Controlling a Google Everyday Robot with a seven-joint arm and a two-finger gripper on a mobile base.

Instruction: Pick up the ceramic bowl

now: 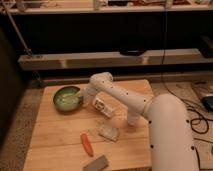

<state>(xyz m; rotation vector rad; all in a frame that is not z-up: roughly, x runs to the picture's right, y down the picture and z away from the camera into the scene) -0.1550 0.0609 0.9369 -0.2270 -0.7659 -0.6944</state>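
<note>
1. The ceramic bowl (67, 98) sits at the desk's far left: round, shallow, green-glazed, with a darker rim and a paler, speckled centre. What lies inside cannot be made out.
2. The hand (80, 94) is at the bowl's right rim, at the end of the white, smooth-shelled arm (125, 100); whether it is spread or pinching cannot be told.
3. An orange carrot (86, 144), long and tapered, lies toward the near edge of the wooden desk (55, 135).
4. A grey, flat, oblong block (96, 163) lies at the near edge.
5. A small white packet (104, 107) with dark print, unreadable, lies under the arm.
6. A pale, crumpled, translucent wrapper (109, 132) rests just in front of it.
</note>
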